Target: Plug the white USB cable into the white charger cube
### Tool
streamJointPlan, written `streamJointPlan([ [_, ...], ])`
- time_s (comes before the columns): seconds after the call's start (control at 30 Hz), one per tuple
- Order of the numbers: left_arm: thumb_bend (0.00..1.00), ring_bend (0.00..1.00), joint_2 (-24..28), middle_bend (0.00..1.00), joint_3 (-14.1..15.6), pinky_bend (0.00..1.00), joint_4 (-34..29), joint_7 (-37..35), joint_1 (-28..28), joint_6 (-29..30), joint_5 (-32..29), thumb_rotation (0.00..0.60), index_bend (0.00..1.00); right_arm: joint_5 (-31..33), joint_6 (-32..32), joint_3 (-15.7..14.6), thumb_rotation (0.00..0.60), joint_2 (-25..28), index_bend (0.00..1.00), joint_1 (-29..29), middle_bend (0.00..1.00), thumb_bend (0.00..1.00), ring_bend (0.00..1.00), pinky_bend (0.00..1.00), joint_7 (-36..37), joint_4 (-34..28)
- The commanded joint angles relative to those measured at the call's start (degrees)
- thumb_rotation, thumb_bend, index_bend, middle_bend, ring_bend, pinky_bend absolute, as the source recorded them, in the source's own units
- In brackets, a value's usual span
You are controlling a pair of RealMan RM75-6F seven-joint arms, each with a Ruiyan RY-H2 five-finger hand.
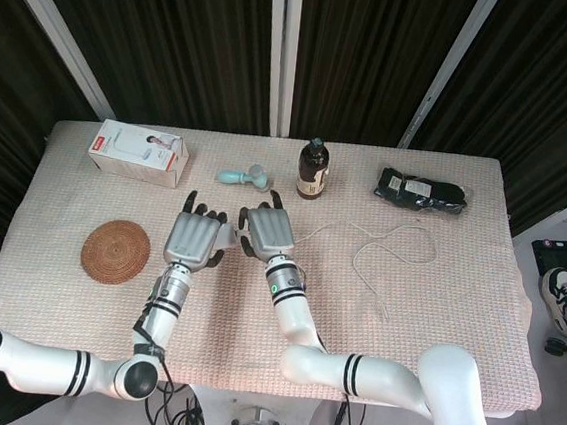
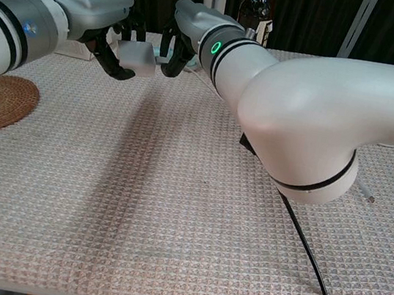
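My left hand (image 1: 194, 240) (image 2: 98, 12) holds the white charger cube (image 2: 137, 58) (image 1: 225, 235) above the table's middle. Right beside it my right hand (image 1: 268, 230) (image 2: 190, 29) has its fingers curled around the plug end of the white USB cable (image 1: 392, 249). The fingertips of the two hands nearly meet at the cube. Those fingers hide the plug itself, so I cannot tell whether it is in the cube. The rest of the cable trails right from this hand, loops on the cloth, and its far end (image 2: 368, 196) lies loose.
At the back stand a brown bottle (image 1: 313, 170), a small teal fan (image 1: 244, 177), a white box (image 1: 140, 152) and a black pouch (image 1: 422, 191). A woven coaster (image 1: 116, 251) lies at the left. A black robot cable (image 2: 306, 260) hangs along my right arm.
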Motion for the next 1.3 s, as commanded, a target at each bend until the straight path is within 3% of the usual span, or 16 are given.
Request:
streamJointPlan([
  [0.03, 0.31, 0.22, -0.17, 0.43, -0.01, 0.0, 0.16, 0.18, -0.19, 0.05, -0.15, 0.53, 0.41, 0.23, -0.16, 0.18, 0.6, -0.21, 0.63, 0.2, 0.53, 0.34, 0.29, 0.0, -0.04, 0.32],
  [0.53, 0.31, 0.22, -0.59, 0.43, -0.1, 0.0, 0.83, -0.29, -0.6, -0.37, -0.58, 0.527, 0.41, 0.72, -0.4, 0.19, 0.6, -0.8, 0.61, 0.62, 0.52, 0.33, 0.29, 0.0, -0.39, 0.91],
  [0.6, 0.31, 0.22, -0.39, 0.43, 0.0, 0.0, 0.71, -0.71, -0.38, -0.37, -0.4, 0.529, 0.4, 0.88, -0.47, -0.13, 0.6, -0.43, 0.55, 0.33, 0.5, 0.27, 0.28, 0.0, -0.7, 0.45],
  [0.73, 0.3, 0.22, 0.14, 0.43, 0.36, 0.0, 0.49, -1.62, 0.18, -0.36, 0.08, 0.527, 0.4, 1.33, -0.38, -0.44, 0.6, 0.59, 0.3, -0.49, 0.39, 0.04, 0.19, 0.0, -0.89, -0.61],
  [0.9, 0.3, 0.22, 0.95, 0.42, 0.94, 0.0, 0.57, -3.5, 1.19, -0.76, 0.91, 0.529, 0.4, 1.56, 0.11, -1.35, 0.6, 2.45, 0.1, -2.04, 0.25, 0.0, 0.11, 0.0, -1.11, -2.73],
  [1.1, 0.29, 0.21, 1.34, 0.4, 3.65, 0.0, 3.56, -8.35, 3.78, -3.18, 2.64, 0.525, 0.39, -0.18, 1.74, -3.31, 0.6, 7.52, 0.07, -5.53, 0.21, 0.0, 0.09, 0.0, -0.82, -7.59],
  [1.3, 0.26, 0.1, 0.63, 0.28, 6.16, 0.0, 9.37, -12.91, 6.22, -8.19, 1.55, 0.569, 0.28, -3.2, 3.66, -6.1, 0.6, 15.33, 0.07, -10.32, 0.2, 0.0, 0.08, 0.0, -0.01, -15.21],
])
